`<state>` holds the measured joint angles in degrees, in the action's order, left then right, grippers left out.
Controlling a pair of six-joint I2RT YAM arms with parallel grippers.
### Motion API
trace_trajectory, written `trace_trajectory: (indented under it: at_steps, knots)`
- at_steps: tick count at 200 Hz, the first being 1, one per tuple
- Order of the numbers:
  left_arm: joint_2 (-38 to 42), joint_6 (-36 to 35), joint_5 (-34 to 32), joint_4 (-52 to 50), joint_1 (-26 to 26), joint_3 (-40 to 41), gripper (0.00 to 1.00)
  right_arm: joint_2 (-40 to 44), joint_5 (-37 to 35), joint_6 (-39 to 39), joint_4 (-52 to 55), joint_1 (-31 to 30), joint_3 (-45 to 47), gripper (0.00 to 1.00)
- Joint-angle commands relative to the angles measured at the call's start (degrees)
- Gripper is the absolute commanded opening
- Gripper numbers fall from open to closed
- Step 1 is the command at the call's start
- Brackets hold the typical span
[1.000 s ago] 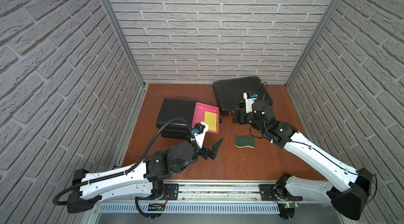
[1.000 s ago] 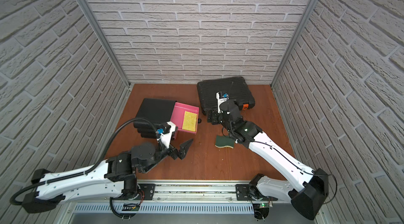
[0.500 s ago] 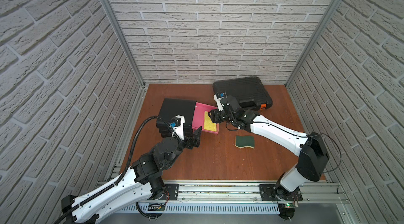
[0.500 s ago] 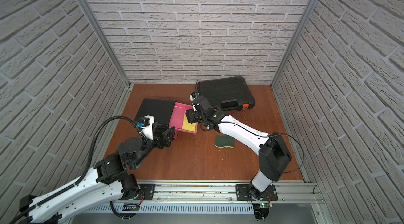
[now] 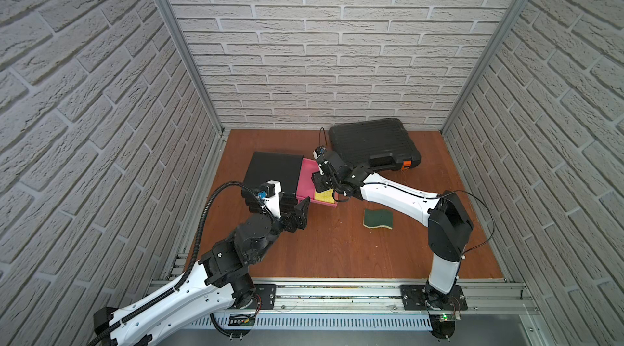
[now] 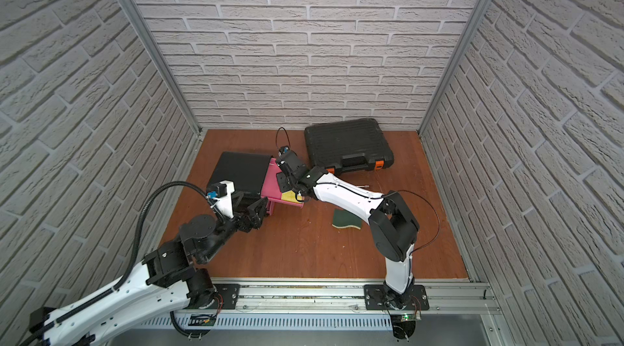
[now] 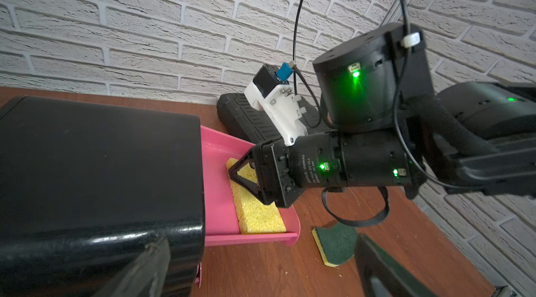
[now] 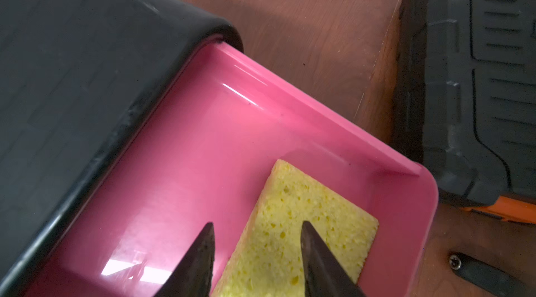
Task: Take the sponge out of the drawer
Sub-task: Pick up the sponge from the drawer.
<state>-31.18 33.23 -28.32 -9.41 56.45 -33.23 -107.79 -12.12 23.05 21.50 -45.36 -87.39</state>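
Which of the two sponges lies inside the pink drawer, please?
The plain yellow sponge lies in the pink drawer, beneath the right pincer. The other, green-topped sponge lies outside it on the wooden table.

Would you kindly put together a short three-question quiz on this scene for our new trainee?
1. True or false: the yellow sponge lies inside the pink drawer.
2. Choose one. The right gripper has its jaws:
A. apart, down at the yellow sponge in the drawer
B. clamped on the drawer's rim
C. lifting the sponge clear of the drawer
3. Fill in: the second sponge, lying on the table, shows its ___ side up.

Key: 1 true; 2 A; 3 green.
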Motion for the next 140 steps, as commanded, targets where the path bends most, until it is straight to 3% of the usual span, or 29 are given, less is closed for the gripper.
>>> trace_trajectory:
  at_steps: [1, 55, 68, 108, 140]
  knots:
    - [1.2, 0.3, 0.2, 1.5, -0.5, 1.0, 0.98, -1.8, -3.3, -1.0, 1.3, -0.9, -2.3, 0.47]
    - [2.8, 0.2, 0.1, 1.6, -0.6, 1.7, 0.98, -4.9, -5.1, -0.9, 3.3, -1.1, -4.6, 0.42]
    - [2.8, 0.2, 0.1, 1.4, -0.6, 1.8, 0.98, -5.2, -5.1, -0.7, 3.6, -1.2, -4.9, 0.35]
    - [2.2, 0.4, 1.1, 2.5, -0.7, 2.2, 0.98, -3.3, -4.3, -0.3, 0.3, -1.5, -1.7, 0.04]
    - [1.8, 0.8, 1.4, 2.3, -0.7, 2.0, 0.98, 1.9, -2.6, -1.4, -4.7, -1.8, 2.8, 0.03]
